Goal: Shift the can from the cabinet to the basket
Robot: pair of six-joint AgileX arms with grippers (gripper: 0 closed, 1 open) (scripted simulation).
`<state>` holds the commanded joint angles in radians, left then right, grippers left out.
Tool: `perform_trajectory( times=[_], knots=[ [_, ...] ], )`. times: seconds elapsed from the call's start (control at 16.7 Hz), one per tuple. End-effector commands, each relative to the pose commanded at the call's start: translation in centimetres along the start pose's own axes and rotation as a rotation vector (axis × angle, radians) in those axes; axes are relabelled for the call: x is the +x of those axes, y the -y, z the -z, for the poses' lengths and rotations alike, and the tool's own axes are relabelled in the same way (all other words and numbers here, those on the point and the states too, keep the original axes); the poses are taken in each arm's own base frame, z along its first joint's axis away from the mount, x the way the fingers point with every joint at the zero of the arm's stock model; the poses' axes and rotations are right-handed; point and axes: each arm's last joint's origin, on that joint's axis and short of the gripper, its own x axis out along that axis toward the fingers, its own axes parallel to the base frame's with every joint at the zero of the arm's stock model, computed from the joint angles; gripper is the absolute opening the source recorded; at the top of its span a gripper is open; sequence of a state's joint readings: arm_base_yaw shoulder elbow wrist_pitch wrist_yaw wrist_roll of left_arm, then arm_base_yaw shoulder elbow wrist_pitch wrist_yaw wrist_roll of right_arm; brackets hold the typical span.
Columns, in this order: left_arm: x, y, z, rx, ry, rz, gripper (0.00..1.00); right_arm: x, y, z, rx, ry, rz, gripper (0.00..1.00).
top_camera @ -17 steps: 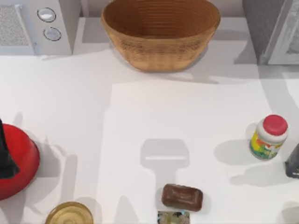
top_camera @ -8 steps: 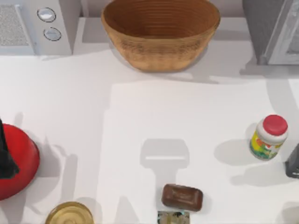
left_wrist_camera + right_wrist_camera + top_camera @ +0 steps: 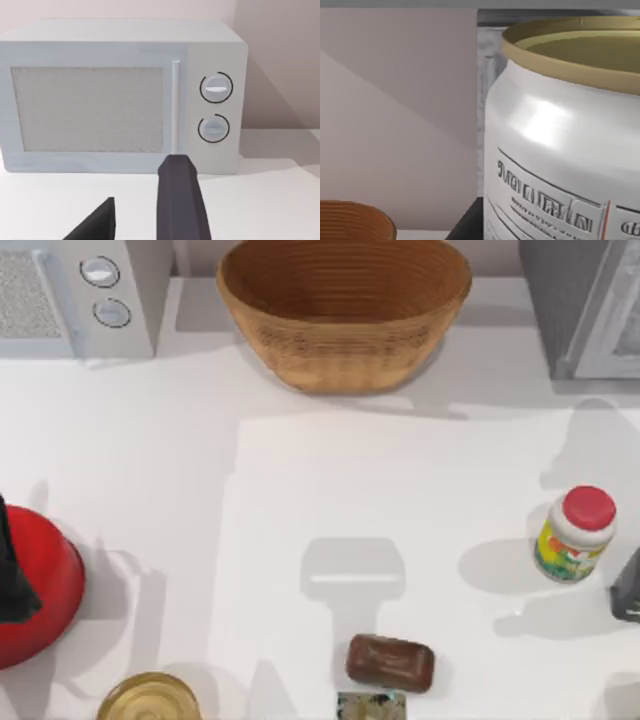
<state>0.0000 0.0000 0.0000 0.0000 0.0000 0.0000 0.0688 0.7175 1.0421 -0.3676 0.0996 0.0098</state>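
Left hand (image 3: 137, 220): dark fingers apart, holding nothing, facing the microwave (image 3: 120, 95).
Right hand: grip state cannot be told.
Can (image 3: 565, 145): very close before the right wrist camera.
Basket (image 3: 345, 310): worktop's (image 3: 300, 500) far middle.
Cabinet (image 3: 585, 305): far right.

The can (image 3: 560, 150) — white label, dull gold rim — stands upright, close by the grey cabinet (image 3: 580, 305); the wicker basket (image 3: 345, 310) sits to the cabinet's left.
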Motion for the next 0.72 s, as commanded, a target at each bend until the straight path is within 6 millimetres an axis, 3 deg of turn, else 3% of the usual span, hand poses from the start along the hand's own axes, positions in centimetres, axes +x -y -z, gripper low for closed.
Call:
perform_trajectory(
  times=[0.24,0.42,0.54,0.72],
  knots=[
    [0.0,0.0,0.0,0.0,0.0,0.0,1.0,-1.1,0.5,11.4,-0.004,-0.075,-0.007,0.0],
    [0.0,0.0,0.0,0.0,0.0,0.0,1.0,-1.9,0.8,18.2,-0.001,-0.067,-0.016,0.0],
    [0.0,0.0,0.0,0.0,0.0,0.0,1.0,-2.1,0.8,21.4,0.002,-0.032,-0.021,0.0],
    [0.0,0.0,0.0,0.0,0.0,0.0,1.0,-2.2,0.9,24.0,0.003,0.026,-0.026,0.0]
  ],
)
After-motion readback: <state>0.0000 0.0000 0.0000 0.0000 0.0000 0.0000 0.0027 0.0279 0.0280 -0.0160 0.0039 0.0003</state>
